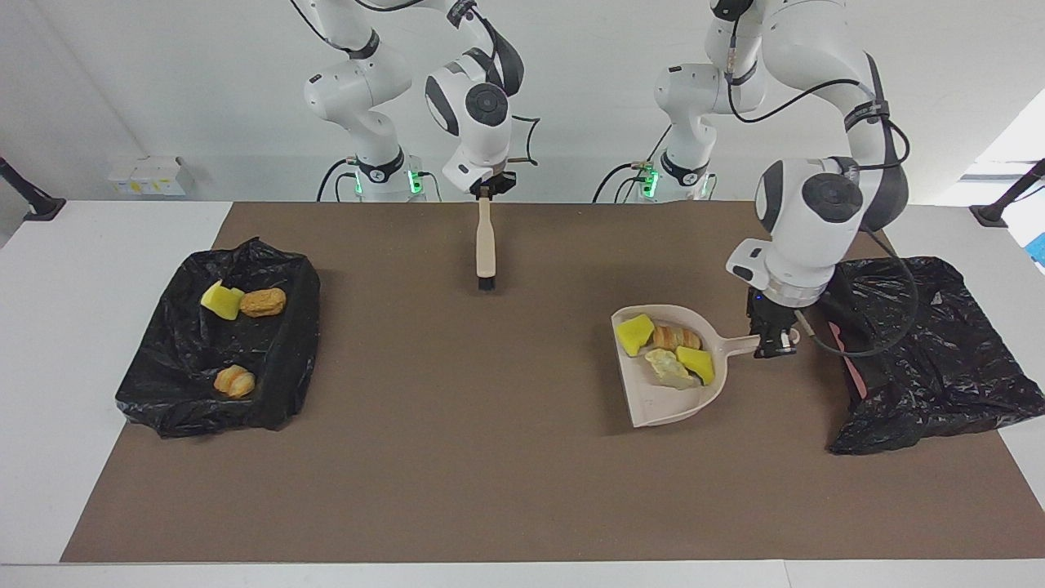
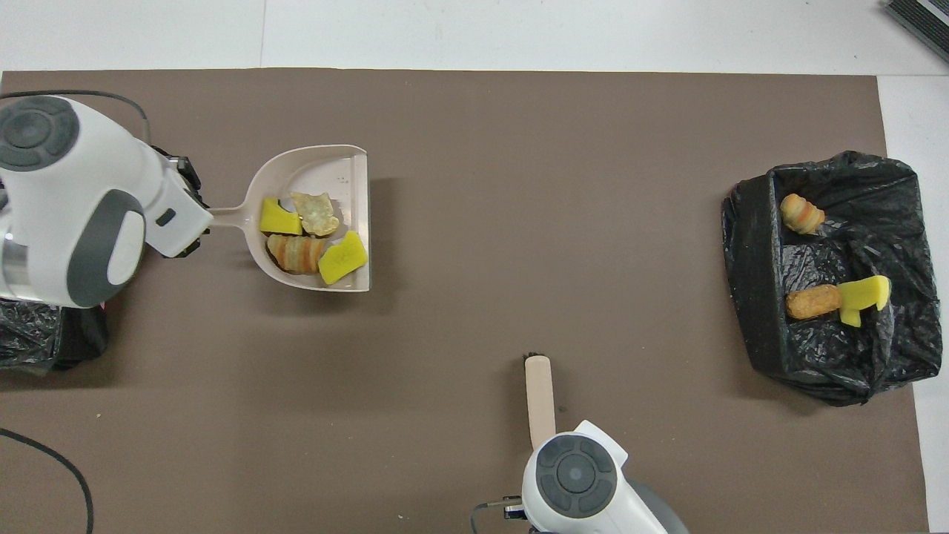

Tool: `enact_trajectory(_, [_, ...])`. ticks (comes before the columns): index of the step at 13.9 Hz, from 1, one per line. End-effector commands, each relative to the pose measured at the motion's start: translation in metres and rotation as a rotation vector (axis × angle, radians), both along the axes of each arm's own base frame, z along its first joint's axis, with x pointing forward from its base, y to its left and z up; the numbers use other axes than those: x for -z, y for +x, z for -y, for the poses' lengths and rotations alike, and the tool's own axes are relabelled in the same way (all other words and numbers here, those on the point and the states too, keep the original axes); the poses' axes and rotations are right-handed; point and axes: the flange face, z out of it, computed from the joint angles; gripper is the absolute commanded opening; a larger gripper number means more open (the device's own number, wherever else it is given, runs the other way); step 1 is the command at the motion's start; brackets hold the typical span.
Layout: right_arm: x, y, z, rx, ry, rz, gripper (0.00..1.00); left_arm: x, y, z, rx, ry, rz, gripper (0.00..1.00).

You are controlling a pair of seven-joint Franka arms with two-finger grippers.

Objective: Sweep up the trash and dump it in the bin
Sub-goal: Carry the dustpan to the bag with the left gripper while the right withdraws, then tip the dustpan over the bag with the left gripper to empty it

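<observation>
Trash is split between two places: four scraps lie in the beige dustpan point(image 1: 653, 400), three in a black-lined bin point(image 1: 286, 359) at the right arm's end of the table. All positions below are taken from the dustpan. A second bin point(image 1: 939, 359), draped in black bag, sits just beside the dustpan handle toward the left arm's end. The left gripper point(image 1: 775, 347) has its jaws clamped on the dustpan handle. The brush point(image 1: 486, 249), beige-handled with black bristles, hangs upright nearer the robots, toward the right arm's end; the right gripper point(image 1: 487, 189) is clamped on its handle top. In the dustpan: two yellow sponge chunks point(image 1: 634, 334), one striped bread-like piece point(image 1: 676, 336), one pale crumbly lump point(image 1: 668, 367).
</observation>
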Motion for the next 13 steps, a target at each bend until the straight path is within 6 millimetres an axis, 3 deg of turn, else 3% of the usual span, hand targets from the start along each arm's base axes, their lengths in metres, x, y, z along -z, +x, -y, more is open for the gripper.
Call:
enact_trajectory(1, [0.013, -0.005, -0.008, 0.016, -0.006, 0.013, 0.00, -0.037, 0.014, -0.042, 0.016, -0.051, -0.014, 0.00])
enact_trajectory(3, [0.026, 0.002, -0.025, 0.061, 0.005, 0.032, 0.00, -0.060, 0.015, -0.081, 0.020, -0.049, -0.027, 0.00])
enact_trajectory(4, [0.027, -0.001, -0.041, 0.042, 0.015, 0.031, 0.00, -0.069, 0.014, -0.110, 0.008, -0.062, -0.032, 0.00])
enact_trajectory(6, [0.023, 0.002, -0.053, 0.031, 0.026, 0.037, 0.00, -0.077, 0.011, -0.158, 0.009, -0.083, -0.023, 0.00])
enact_trajectory(10, [0.016, 0.002, -0.068, 0.015, 0.041, 0.037, 0.00, -0.091, -0.005, -0.260, -0.015, -0.072, 0.010, 0.00])
enact_trajectory(13, [0.018, 0.000, -0.068, 0.052, 0.054, -0.004, 0.00, -0.104, -0.015, -0.318, -0.079, -0.040, 0.043, 0.00])
